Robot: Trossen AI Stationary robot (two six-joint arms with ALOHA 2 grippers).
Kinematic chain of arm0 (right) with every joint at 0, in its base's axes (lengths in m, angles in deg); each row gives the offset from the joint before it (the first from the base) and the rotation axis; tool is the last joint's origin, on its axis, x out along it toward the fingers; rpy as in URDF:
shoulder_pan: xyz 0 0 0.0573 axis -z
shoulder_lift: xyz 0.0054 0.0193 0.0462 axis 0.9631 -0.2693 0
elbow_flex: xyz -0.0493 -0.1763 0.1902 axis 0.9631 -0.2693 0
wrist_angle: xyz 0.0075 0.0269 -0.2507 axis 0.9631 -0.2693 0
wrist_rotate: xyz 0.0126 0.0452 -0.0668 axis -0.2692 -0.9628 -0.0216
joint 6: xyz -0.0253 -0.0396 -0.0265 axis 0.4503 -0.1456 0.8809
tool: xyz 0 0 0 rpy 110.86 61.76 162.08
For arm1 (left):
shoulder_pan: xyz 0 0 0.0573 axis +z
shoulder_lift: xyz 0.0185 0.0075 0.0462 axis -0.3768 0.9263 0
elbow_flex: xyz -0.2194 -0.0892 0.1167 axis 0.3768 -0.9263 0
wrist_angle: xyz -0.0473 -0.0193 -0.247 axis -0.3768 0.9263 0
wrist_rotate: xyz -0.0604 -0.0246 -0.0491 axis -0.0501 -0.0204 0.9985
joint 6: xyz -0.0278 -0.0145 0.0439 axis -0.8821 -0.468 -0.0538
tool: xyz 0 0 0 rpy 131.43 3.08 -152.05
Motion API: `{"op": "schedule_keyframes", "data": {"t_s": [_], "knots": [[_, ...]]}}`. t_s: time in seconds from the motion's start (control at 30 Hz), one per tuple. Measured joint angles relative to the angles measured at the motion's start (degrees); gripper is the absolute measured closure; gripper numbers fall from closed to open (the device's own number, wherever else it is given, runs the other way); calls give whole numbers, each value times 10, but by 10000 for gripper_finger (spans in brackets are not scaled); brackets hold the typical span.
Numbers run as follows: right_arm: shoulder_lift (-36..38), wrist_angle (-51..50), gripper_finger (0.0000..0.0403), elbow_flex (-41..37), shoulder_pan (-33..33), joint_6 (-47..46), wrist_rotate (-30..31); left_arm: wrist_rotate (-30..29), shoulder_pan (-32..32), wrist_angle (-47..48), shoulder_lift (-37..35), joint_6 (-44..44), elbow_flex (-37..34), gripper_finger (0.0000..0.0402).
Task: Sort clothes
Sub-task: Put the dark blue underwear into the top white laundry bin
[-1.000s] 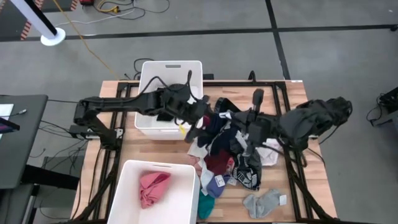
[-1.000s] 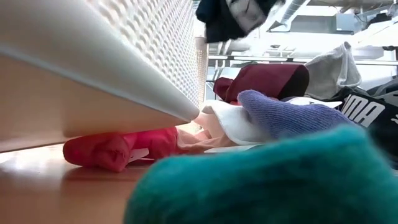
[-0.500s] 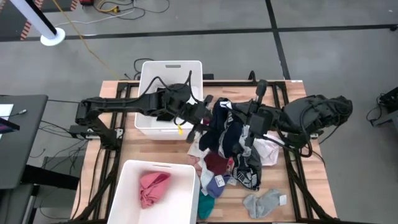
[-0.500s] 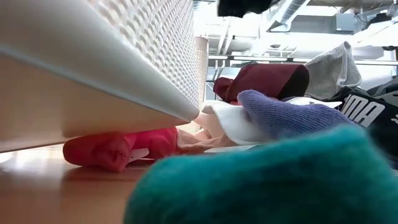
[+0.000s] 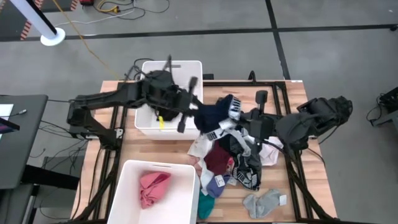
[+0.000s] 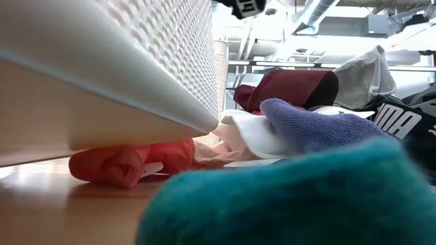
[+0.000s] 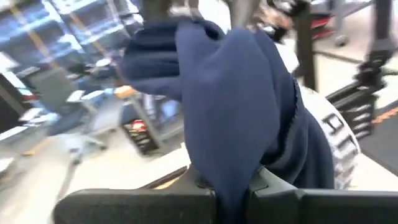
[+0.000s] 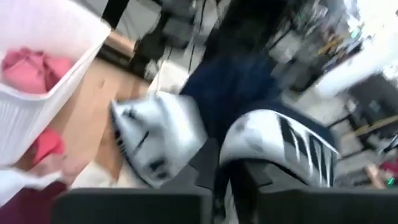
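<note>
The left gripper [image 7: 227, 186] has its jaws clamped on a navy blue garment [image 5: 214, 116] with white lettering too blurred to read, holding it in the air between the far white bin [image 5: 147, 122] and the clothes pile [image 5: 233, 158]. The right gripper [image 5: 239, 134] sits just beside that garment, over the pile; its jaws are just opening, with the garment's cloth still between them. On the worktop [image 5: 305, 186], a black garment [image 6: 409, 122] shows white "PUMA" lettering, and the near white bin [image 5: 127, 193] holds a pink garment [image 5: 152, 186].
</note>
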Motion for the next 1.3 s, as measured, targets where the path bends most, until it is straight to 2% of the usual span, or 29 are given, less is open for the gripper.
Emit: {"op": "schedule_keyframes", "data": {"t_s": [0.27, 0.43, 0.63, 1.3], "knots": [[0, -118, 267, -19, -1, -148, 0, -112, 28, 123, -15, 32, 79, 400], [0, -150, 238, -49, -6, -207, -1, -168, 58, 181, -16, 36, 110, 401], [0, -164, 238, -90, -25, -259, -1, -211, 98, 224, -16, 36, 119, 401], [0, -171, 243, -210, -141, -433, -1, -231, 220, 406, -15, 1, 103, 401]]}}
